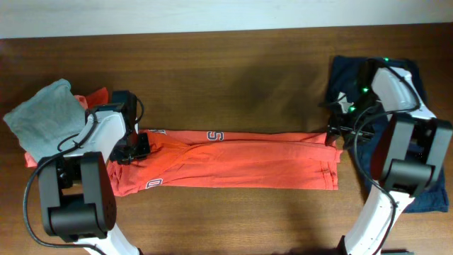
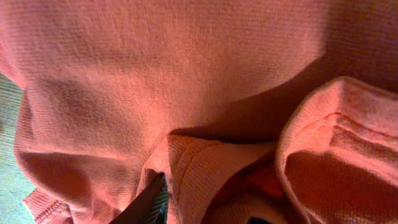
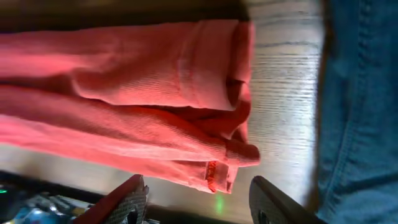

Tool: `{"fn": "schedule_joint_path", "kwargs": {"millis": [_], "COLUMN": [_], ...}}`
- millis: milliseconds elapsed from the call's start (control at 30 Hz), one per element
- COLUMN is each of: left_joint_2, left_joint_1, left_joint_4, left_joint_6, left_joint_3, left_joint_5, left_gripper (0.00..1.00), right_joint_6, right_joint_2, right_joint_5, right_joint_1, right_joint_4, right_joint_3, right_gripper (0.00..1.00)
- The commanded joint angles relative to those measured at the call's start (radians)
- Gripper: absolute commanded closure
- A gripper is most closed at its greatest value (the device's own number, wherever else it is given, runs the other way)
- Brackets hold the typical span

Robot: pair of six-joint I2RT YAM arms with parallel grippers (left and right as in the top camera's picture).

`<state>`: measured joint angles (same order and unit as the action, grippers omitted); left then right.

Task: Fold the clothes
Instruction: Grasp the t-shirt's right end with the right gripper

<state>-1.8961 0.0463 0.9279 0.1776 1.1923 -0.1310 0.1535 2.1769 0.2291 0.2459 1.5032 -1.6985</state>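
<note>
The red-orange T-shirt (image 1: pixel 241 159) lies as a long narrow strip across the middle of the table, with white lettering (image 1: pixel 214 135) showing on its top edge. My left gripper (image 1: pixel 141 146) is at its left end. In the left wrist view the shirt (image 2: pixel 155 81) fills the frame, and a fold of it is pinched between the fingers of the left gripper (image 2: pixel 205 205). My right gripper (image 1: pixel 333 134) is at the shirt's right end. In the right wrist view the right gripper (image 3: pixel 199 186) stands open, the hem corner of the shirt (image 3: pixel 124 81) just beyond its tips. The navy garment (image 1: pixel 417 78) lies flat under the right arm.
A grey folded shirt (image 1: pixel 42 117) sits at the far left on top of a plain orange-red folded shirt (image 1: pixel 95 95), close behind the left arm. The wooden table (image 1: pixel 226 71) shows bare behind and in front of the strip. The navy garment (image 3: pixel 360 112) borders the right gripper's right side.
</note>
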Motion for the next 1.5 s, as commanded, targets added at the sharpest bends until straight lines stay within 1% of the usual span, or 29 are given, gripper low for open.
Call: {"fn": "schedule_joint_path", "kwargs": {"millis": [0,100,167,233,367,533,600,700,767,933,967,1000,1033,1100,1133,1267,1333,1467], "left_joint_2": [0.01,0.01,0.01,0.01,0.01,0.01,0.01,0.01,0.01,0.01,0.01,0.01,0.01,0.01,0.01,0.012,0.026,0.1], "left_joint_1": [0.002,0.002,0.002,0.002,0.002,0.002,0.002,0.002,0.002,0.002,0.002,0.002,0.002,0.002,0.002,0.002,0.002,0.002], "left_joint_4": [0.006,0.006,0.006,0.006,0.004,0.005,0.008,0.008,0.008,0.016,0.019,0.019,0.019,0.019,0.025,0.047,0.082,0.148], "left_joint_6": [0.009,0.009,0.009,0.009,0.009,0.009,0.009,0.009,0.009,0.009,0.009,0.009,0.009,0.009,0.009,0.009,0.008,0.008], "left_joint_3": [-0.006,-0.006,-0.006,-0.006,-0.006,-0.006,-0.006,-0.006,-0.006,-0.006,-0.006,-0.006,-0.006,-0.006,-0.006,0.003,0.035,0.114], "left_joint_5": [0.005,0.005,0.004,0.004,0.006,0.016,0.024,0.034,0.034,0.034,0.033,0.033,0.033,0.033,0.033,0.043,0.065,0.065], "left_gripper": [0.67,0.67,0.67,0.67,0.67,0.67,0.67,0.67,0.67,0.67,0.67,0.67,0.67,0.67,0.67,0.69,0.69,0.68], "right_joint_6": [0.045,0.061,0.096,0.097,0.097,0.097,0.097,0.096,0.097,0.097,0.097,0.097,0.097,0.097,0.096,0.093,0.093,0.091], "right_joint_2": [-0.024,-0.024,-0.024,-0.024,-0.024,-0.024,-0.024,-0.024,-0.024,-0.024,-0.024,-0.024,-0.024,-0.024,-0.024,-0.024,-0.024,-0.024], "right_joint_5": [0.076,0.106,0.127,0.127,0.131,0.167,0.184,0.192,0.216,0.258,0.258,0.258,0.258,0.258,0.258,0.257,0.257,0.252], "right_joint_1": [0.071,0.087,0.088,0.089,0.088,0.088,0.089,0.087,0.087,0.087,0.087,0.087,0.087,0.087,0.088,0.09,0.098,0.137], "right_joint_4": [0.007,0.01,0.001,-0.023,-0.132,-0.261,-0.287,-0.288,-0.285,-0.29,-0.29,-0.293,-0.295,-0.297,-0.302,-0.311,-0.301,-0.223], "right_joint_3": [0.007,0.013,0.056,0.094,0.227,0.327,0.343,0.349,0.349,0.349,0.349,0.349,0.349,0.349,0.348,0.34,0.316,0.191], "right_gripper": [0.4,0.39,0.39,0.39,0.39,0.4,0.41,0.49,0.52,0.52,0.54,0.62,0.67,0.82,0.96,0.96,0.96,0.96]}}
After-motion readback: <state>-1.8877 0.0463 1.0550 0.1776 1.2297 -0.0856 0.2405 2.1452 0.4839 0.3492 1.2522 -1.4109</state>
